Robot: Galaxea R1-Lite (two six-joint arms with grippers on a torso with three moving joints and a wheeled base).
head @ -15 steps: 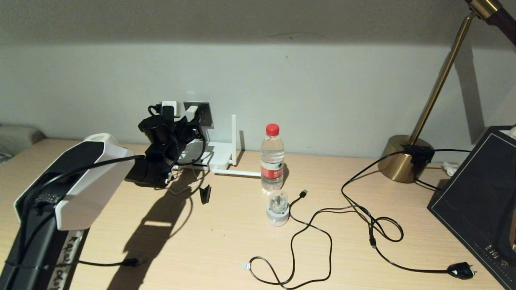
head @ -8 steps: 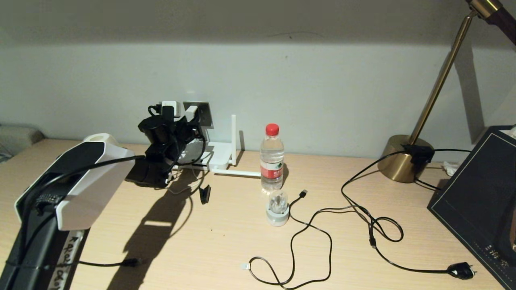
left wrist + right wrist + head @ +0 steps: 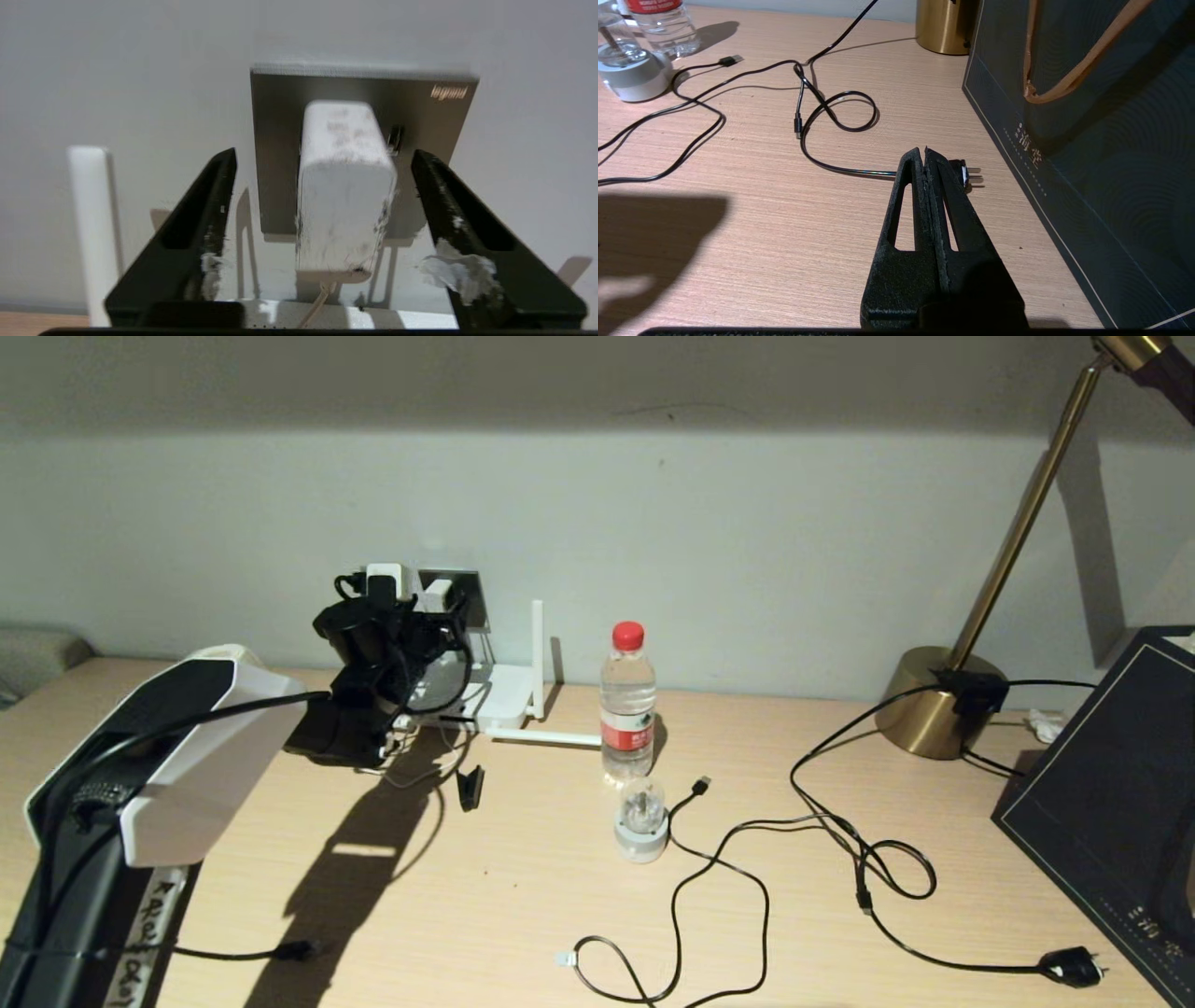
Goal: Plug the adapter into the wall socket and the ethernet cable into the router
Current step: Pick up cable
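Adapter sits in wall socket, hiding its holes; left gripper jaws spread clear.

Router half hidden behind left gripper; lamp head cropped.

Home desk, brass lamp, router
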